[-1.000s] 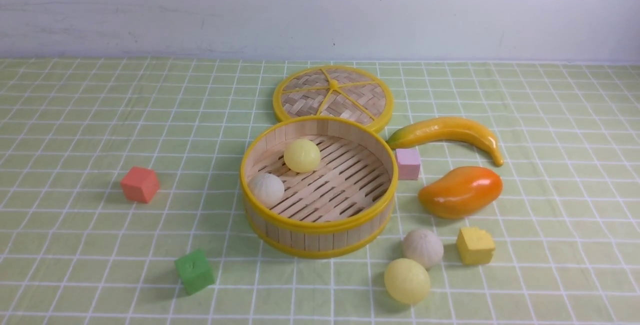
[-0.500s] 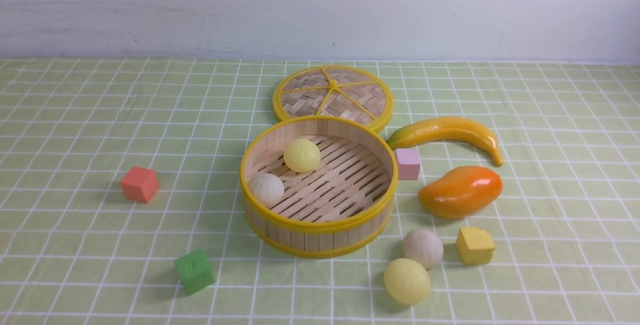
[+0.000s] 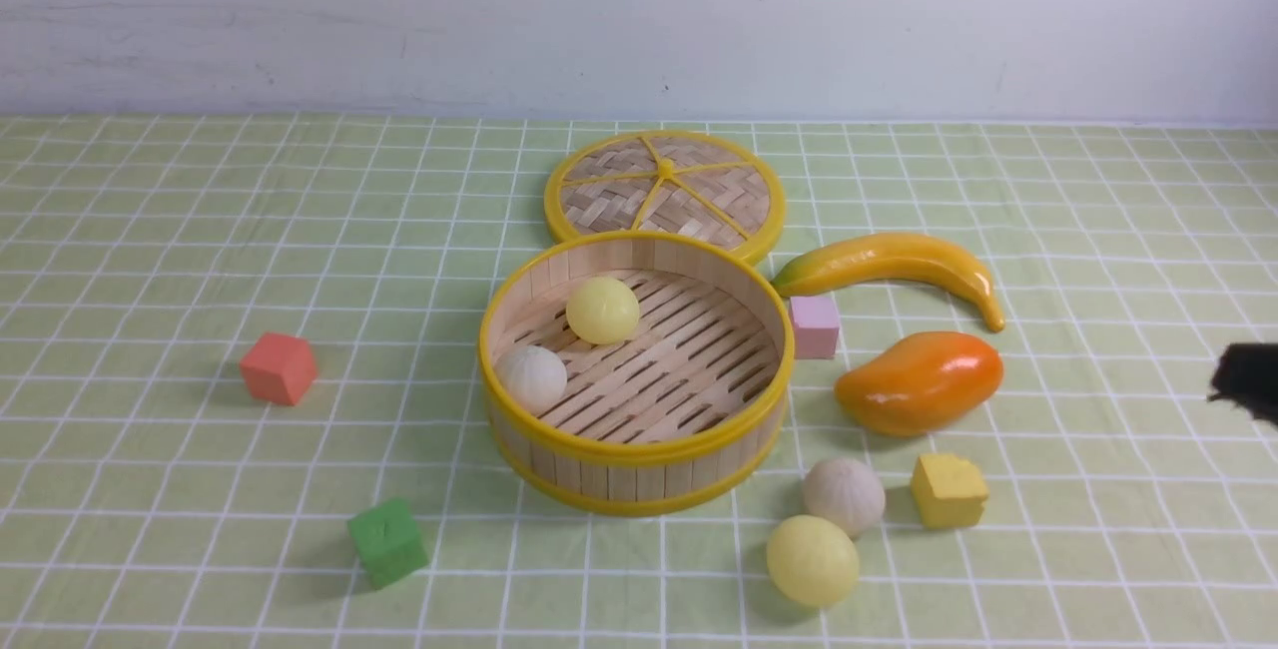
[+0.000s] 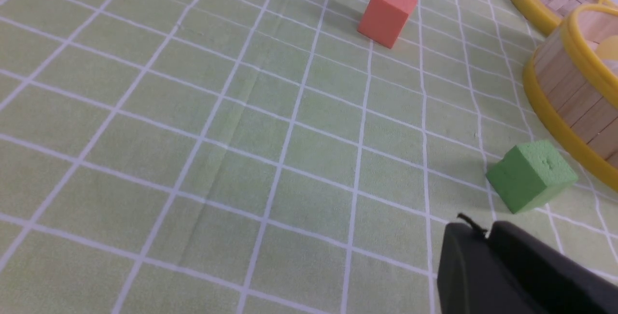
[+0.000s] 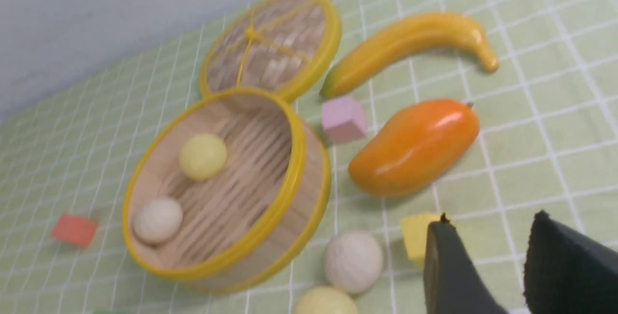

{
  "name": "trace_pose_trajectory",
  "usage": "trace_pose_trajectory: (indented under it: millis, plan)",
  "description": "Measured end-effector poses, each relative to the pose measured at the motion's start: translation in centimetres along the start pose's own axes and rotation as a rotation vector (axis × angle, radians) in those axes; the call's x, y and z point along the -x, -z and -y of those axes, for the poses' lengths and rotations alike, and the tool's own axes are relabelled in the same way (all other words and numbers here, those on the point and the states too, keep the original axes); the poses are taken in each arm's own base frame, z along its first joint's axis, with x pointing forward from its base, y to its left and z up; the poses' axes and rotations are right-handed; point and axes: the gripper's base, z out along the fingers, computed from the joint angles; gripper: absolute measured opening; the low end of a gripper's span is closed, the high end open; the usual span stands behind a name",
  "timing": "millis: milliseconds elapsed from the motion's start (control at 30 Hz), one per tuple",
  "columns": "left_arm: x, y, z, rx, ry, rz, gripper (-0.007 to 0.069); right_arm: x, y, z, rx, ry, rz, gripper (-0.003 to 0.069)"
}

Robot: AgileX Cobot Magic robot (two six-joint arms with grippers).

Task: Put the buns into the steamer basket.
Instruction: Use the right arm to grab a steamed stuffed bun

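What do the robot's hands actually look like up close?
Both are matte black. The right gripper has two blunt, wedge-shaped fingers with a rough-looking inner face; the left gripper looks alike, with a thin dark strand at its tip. No markings show.

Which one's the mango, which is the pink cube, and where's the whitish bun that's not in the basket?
mango [image 3: 919, 381]: front view, middle of its glossy orange body.
pink cube [image 3: 815, 325]: front view, its front face.
loose off-white bun [image 3: 844, 495]: front view, middle of its rounded surface.
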Motion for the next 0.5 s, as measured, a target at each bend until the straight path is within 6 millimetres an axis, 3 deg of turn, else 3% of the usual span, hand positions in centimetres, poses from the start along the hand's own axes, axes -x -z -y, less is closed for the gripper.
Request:
trace_pose_trajectory:
  millis: [167,400,500]
  plan:
    - [0.0,0.0,0.0,0.0,0.0,0.0,0.0057,-0.7,-2.9,-1.5,0.058,0.115,-0.228,0.0241]
    - [0.0,0.0,0.0,0.0,0.0,0.0,0.0068,2.0,-6.7,-4.3,0.123,0.223,-0.402,0.0241]
    - [0.0,0.0,0.0,0.0,0.0,0.0,0.0071,1.6,-9.0,-6.1,0.177,0.318,-0.518,0.0241]
